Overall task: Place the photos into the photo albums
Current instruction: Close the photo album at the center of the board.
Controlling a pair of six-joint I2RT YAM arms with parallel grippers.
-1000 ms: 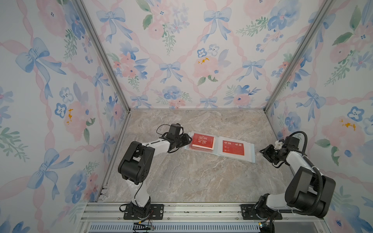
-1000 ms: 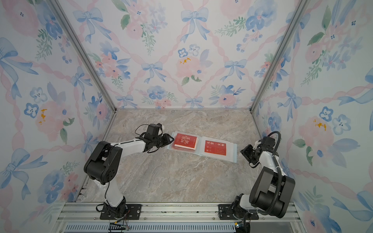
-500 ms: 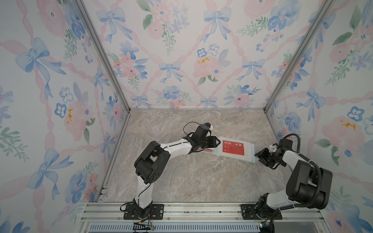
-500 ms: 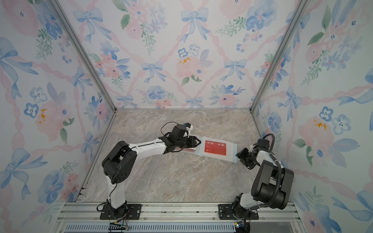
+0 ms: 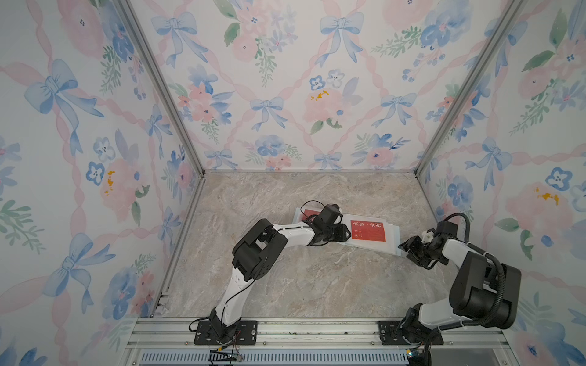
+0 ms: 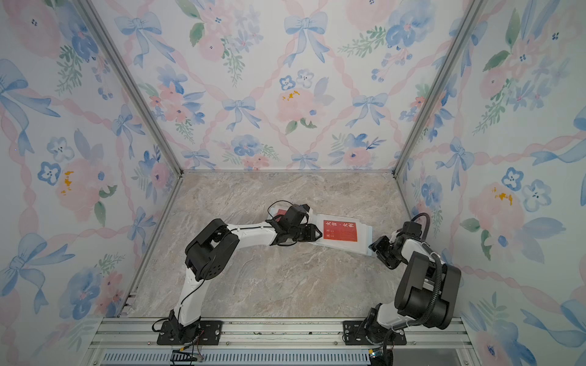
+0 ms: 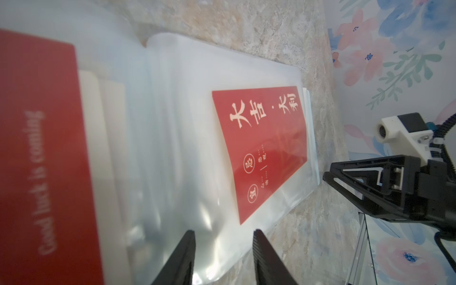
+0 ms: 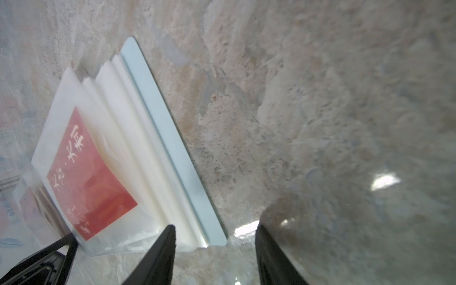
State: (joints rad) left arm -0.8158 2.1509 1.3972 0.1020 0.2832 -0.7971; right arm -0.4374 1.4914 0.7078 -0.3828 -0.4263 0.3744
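In both top views the open photo album lies on the marble table, left gripper over its middle, right gripper just off its right corner; the left wrist view shows parted, empty jaws above a sleeved red card; the right wrist view shows parted, empty jaws beside the album's corner.

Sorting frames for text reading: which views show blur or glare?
Left wrist view: the near red card is blurred, the sleeved red card sharp. Right wrist view: soft overall, glare spots on the table. Both top views: evenly lit, sharp.
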